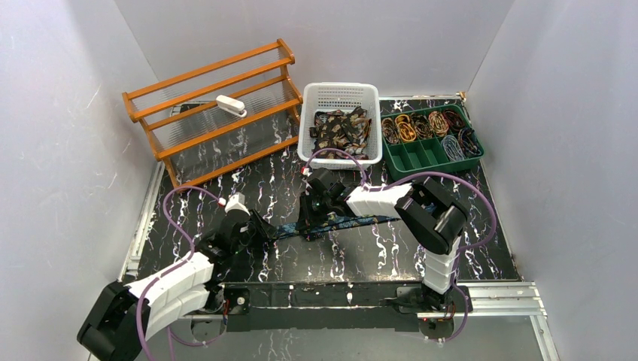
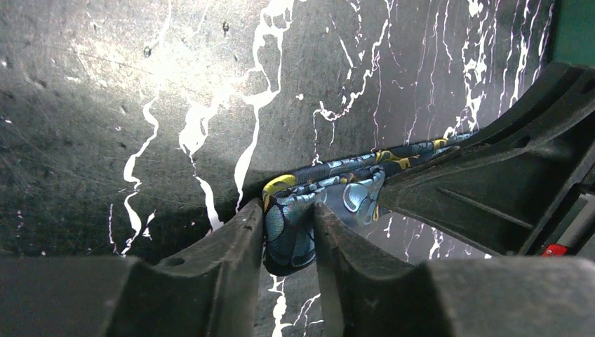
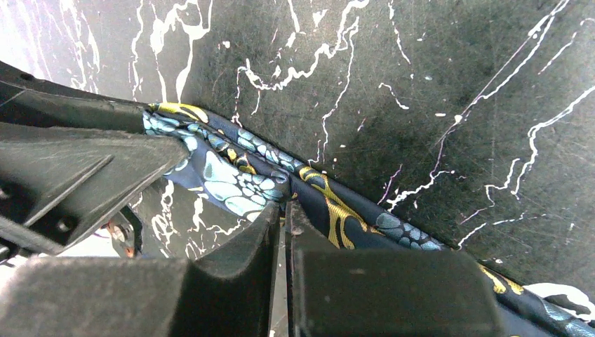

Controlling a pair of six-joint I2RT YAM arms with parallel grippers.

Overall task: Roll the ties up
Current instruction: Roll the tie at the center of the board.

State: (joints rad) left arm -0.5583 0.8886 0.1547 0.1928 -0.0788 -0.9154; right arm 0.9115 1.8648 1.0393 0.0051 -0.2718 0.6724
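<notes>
Overhead, blue paisley tie (image 1: 361, 220) lies stretched on worktop (image 1: 361, 259) between my left pincer (image 1: 271, 232) and right pincer (image 1: 314, 224). Left wrist: left pincer (image 2: 288, 216) barely parted, clamping tie's (image 2: 344, 172) folded end. Right wrist: right pincer (image 3: 283, 210) nearly closed, pinching tie (image 3: 344, 207).

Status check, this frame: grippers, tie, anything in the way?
Left gripper shut on blue tie, at its end. Right gripper shut on it too. Basket and tray behind, apart from it.
</notes>
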